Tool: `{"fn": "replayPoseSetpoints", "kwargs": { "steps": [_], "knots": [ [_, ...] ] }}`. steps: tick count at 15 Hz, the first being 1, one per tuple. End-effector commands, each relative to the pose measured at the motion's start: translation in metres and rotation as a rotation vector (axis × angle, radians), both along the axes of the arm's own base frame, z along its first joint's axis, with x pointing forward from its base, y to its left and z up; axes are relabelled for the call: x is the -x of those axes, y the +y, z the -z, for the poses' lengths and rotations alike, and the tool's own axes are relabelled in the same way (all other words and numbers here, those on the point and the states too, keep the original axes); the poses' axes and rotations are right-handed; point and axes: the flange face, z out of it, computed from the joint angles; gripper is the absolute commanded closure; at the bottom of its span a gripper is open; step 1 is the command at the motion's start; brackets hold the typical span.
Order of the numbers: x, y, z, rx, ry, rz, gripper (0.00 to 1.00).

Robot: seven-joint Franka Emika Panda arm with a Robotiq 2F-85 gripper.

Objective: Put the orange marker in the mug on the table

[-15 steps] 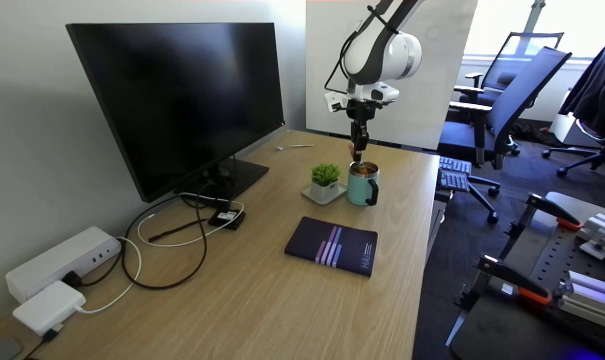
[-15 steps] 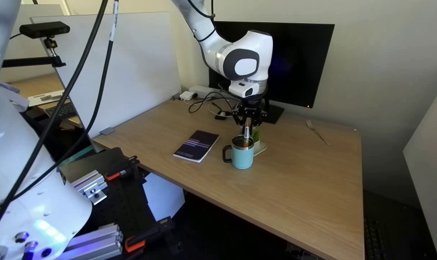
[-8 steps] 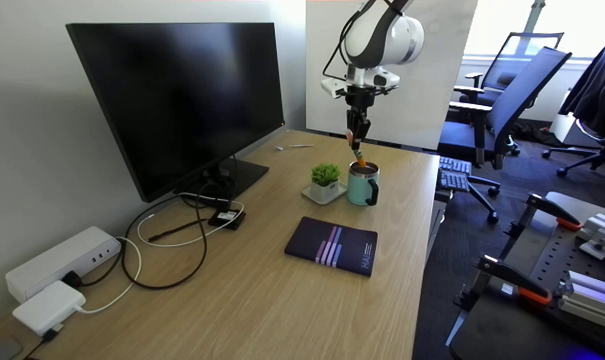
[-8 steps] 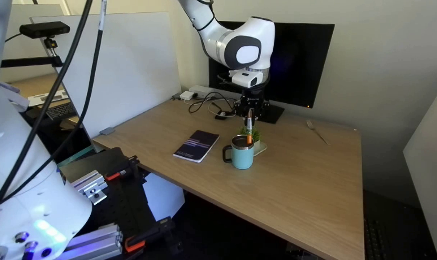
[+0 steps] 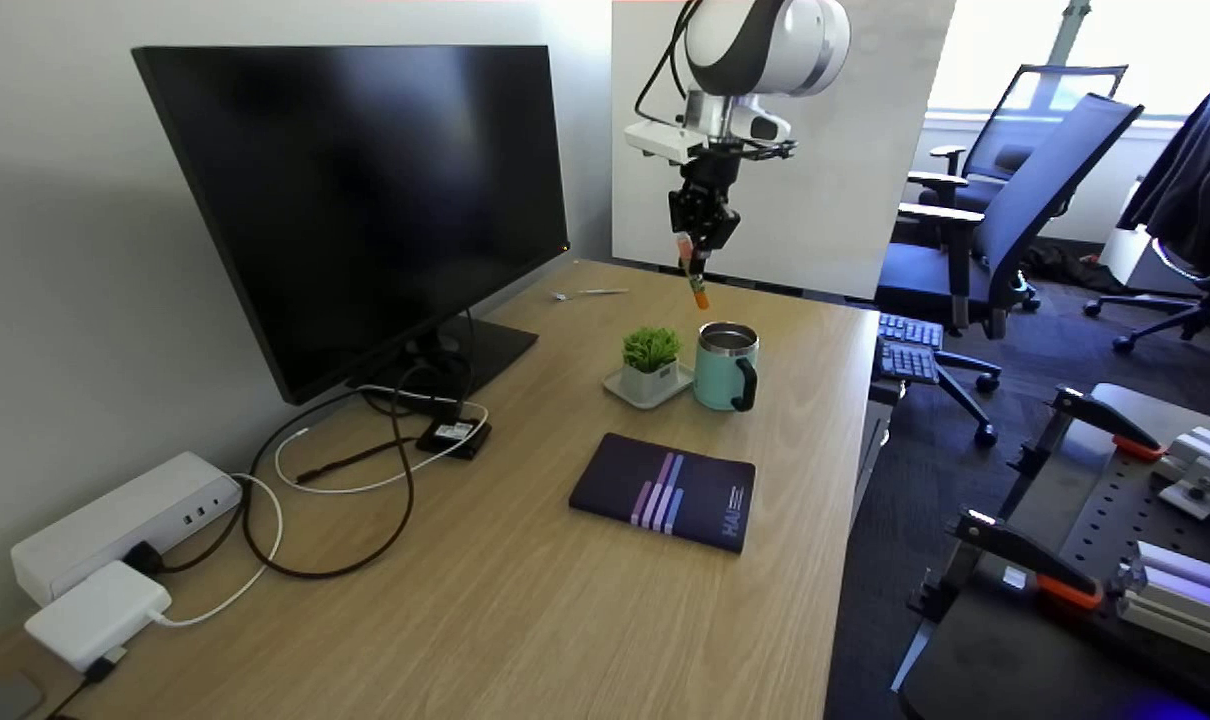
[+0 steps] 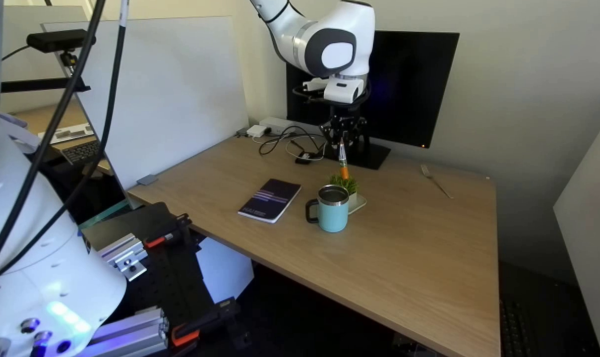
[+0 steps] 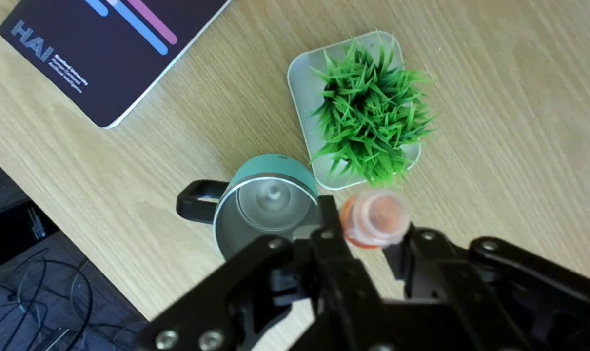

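The teal mug (image 5: 722,375) with a dark handle stands upright on the wood-grain table (image 5: 525,620); it also shows in an exterior view (image 6: 332,217) and the wrist view (image 7: 280,166). The visible part of its inside is empty. My gripper (image 5: 697,258) is shut on the orange marker (image 5: 699,292), whose orange end points down, slightly tilted. The marker (image 6: 344,166) is above and behind the mug in an exterior view, clear of its rim. In the wrist view the marker's pale end (image 7: 378,219) sits between the fingertips, beside the mug opening.
A white pot with a green plant (image 7: 368,112) on a small tray stands right beside the mug. A dark notebook (image 5: 665,492) lies nearby. A monitor (image 5: 365,200), cables (image 5: 405,480) and a fork (image 6: 436,182) are farther off on the table.
My gripper has risen with the marker still held. The marker's orange end was inside the mug and is now out, above it and shifted towards the monitor side. The mug has not moved.
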Motion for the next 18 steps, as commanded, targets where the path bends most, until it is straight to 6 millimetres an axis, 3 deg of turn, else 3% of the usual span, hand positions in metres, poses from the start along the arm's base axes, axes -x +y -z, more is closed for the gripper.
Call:
{"fn": "replayPoseSetpoints", "kwargs": {
  "steps": [1, 11, 18],
  "knots": [
    [0.001, 0.007, -0.011, -0.035, -0.016, -0.148, 0.94],
    [-0.008, 0.059, -0.028, -0.142, -0.099, -0.584, 0.94],
    [-0.001, 0.077, -0.018, -0.173, -0.098, -0.916, 0.94]
  ]
}}
